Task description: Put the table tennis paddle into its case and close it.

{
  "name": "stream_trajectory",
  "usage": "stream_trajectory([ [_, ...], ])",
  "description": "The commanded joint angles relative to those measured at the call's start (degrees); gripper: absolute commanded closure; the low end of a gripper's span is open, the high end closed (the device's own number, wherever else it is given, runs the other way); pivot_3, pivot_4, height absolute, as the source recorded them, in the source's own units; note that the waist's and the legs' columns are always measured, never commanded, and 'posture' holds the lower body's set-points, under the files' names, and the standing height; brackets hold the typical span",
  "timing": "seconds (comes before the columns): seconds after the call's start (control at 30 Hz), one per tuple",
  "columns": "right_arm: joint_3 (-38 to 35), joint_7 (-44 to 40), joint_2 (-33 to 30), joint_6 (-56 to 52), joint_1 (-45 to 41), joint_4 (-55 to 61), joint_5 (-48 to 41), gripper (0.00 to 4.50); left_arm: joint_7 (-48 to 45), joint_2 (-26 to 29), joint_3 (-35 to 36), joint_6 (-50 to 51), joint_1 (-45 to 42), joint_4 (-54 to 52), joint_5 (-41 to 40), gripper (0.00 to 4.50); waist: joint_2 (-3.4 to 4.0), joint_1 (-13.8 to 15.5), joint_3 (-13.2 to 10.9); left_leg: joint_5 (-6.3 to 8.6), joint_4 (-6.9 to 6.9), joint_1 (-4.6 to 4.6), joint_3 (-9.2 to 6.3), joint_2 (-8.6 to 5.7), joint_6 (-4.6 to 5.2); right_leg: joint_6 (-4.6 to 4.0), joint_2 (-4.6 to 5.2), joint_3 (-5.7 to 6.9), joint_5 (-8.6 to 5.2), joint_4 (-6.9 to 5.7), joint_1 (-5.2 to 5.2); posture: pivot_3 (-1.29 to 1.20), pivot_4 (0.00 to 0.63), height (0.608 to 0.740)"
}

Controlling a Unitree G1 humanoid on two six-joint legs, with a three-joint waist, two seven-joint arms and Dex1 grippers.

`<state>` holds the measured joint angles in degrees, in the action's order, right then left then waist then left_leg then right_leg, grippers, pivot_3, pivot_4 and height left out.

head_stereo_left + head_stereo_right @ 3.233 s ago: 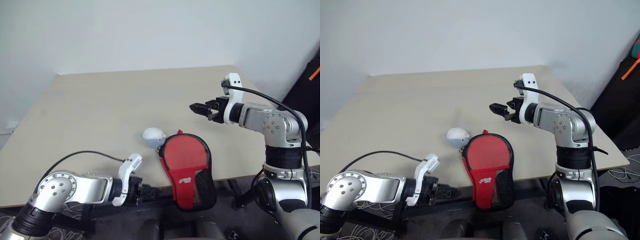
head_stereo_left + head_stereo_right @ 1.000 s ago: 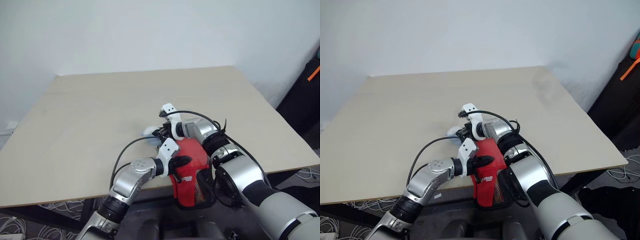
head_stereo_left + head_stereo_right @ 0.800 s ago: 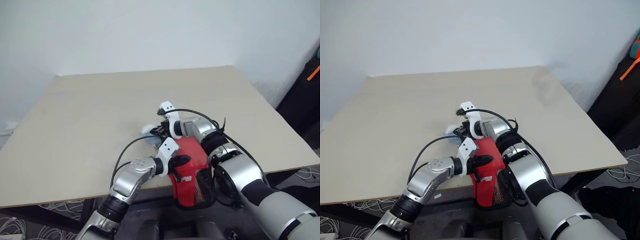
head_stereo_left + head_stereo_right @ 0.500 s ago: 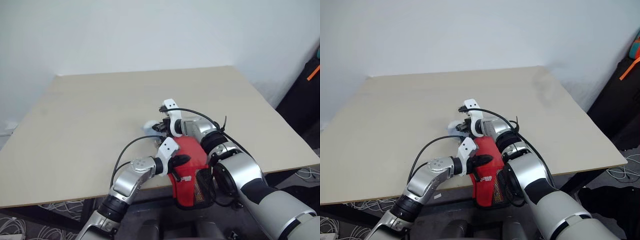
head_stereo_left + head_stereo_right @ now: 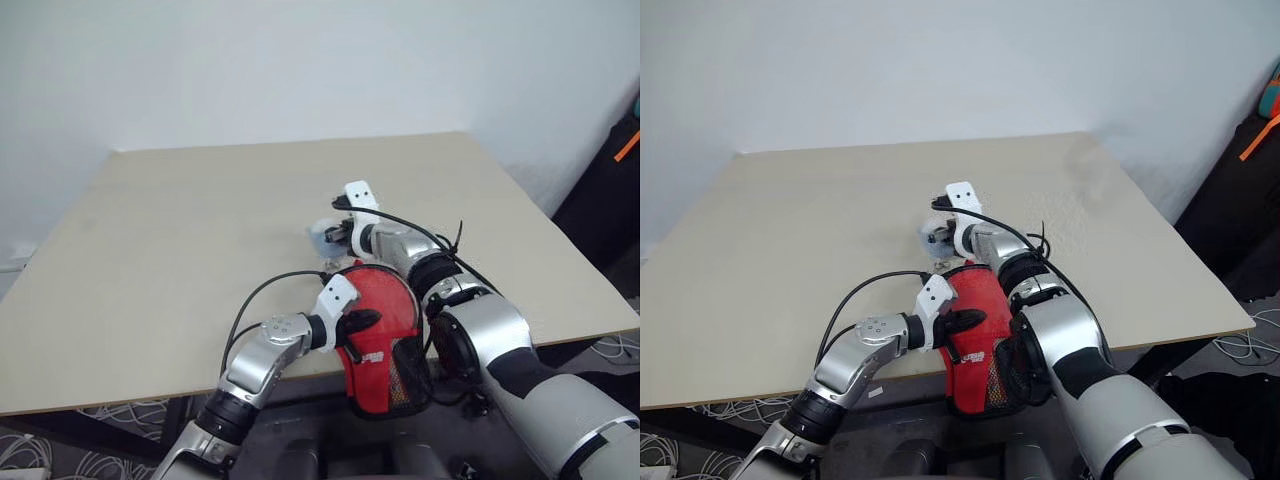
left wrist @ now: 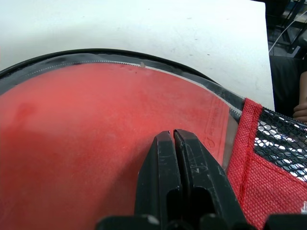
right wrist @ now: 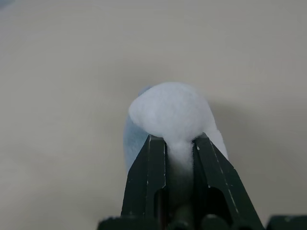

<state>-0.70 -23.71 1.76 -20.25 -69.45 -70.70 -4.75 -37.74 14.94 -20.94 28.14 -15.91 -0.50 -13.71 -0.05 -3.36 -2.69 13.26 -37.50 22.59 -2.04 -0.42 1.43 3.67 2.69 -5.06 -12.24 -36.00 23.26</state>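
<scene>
The table tennis paddle [image 6: 96,124] lies with its round red face inside the open case [image 5: 398,375], ringed by the black zipper edge. The case sits at the table's front edge, and its mesh pocket [image 6: 276,148] end hangs over that edge. The paddle's handle is hidden. My left gripper [image 6: 172,136] is shut, its fingertips resting on the red face [image 5: 385,300]. My right gripper [image 7: 175,139] is just beyond the case's round end, shut on a small white-grey lump [image 5: 322,236] and holding it above the table.
The beige table [image 5: 180,220] stretches wide to the left and back, with a white wall behind it. A black cable loops from my left arm across the table near the case. Dark gear stands off the table's right side.
My right gripper, holding the white-grey lump, has carried it away from the case's rim, farther back and to the right. The left gripper has moved onto the paddle face.
</scene>
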Motion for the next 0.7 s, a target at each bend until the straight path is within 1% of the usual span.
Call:
stream_trajectory([
  [0.03, 0.8, 1.4, -3.1, 2.5, -3.1, 1.1, 2.7, 4.05, 0.1, 0.1, -0.6, 1.4, 0.7, 1.8, 1.6, 4.50, 0.01, 0.0, 0.0, 0.00, 0.00, 0.00, 0.00, 0.00, 0.00, -0.06, 0.00, 0.00, 0.04, 0.00, 0.00, 0.00, 0.000, 0.740],
  [0.2, 2.0, 0.7, -6.2, 2.2, -2.6, 1.5, 4.8, 4.05, 0.0, -0.1, -0.8, 1.4, 0.7, 2.0, 1.6, 4.50, 0.02, 0.0, 0.0, -0.01, 0.00, 0.00, 0.02, -0.01, 0.01, -0.07, 0.00, -0.02, 0.04, 0.00, -0.01, 0.00, 0.000, 0.740],
  [0.47, 3.5, -2.7, -12.4, 0.2, -0.8, 5.2, 6.9, 4.05, 0.1, -0.8, -1.0, 1.3, 0.4, 2.8, 1.7, 4.50, 0.04, 0.1, 0.0, -0.01, -0.04, 0.00, 0.00, -0.03, 0.03, -0.06, 0.00, -0.01, 0.04, 0.01, -0.06, 0.00, 0.000, 0.740],
  [0.6, 4.0, -4.7, -16.7, -1.9, 1.6, 9.1, 7.3, 4.05, 0.0, -1.3, -1.1, 1.2, 0.0, 3.4, 1.9, 4.50, 0.05, 0.4, 0.0, -0.01, -0.08, 0.01, -0.01, -0.04, 0.03, -0.06, 0.01, -0.01, 0.03, 0.03, -0.10, 0.00, 0.000, 0.740],
  [0.7, 4.6, -7.4, -19.9, -4.4, 4.9, 14.6, 7.6, 4.05, -0.1, -1.6, -1.1, 1.0, -0.1, 3.7, 2.0, 4.50, 0.06, 0.4, 0.0, -0.01, -0.12, 0.01, -0.01, -0.06, 0.03, -0.05, 0.01, -0.02, 0.03, 0.06, -0.13, 0.00, 0.000, 0.740],
])
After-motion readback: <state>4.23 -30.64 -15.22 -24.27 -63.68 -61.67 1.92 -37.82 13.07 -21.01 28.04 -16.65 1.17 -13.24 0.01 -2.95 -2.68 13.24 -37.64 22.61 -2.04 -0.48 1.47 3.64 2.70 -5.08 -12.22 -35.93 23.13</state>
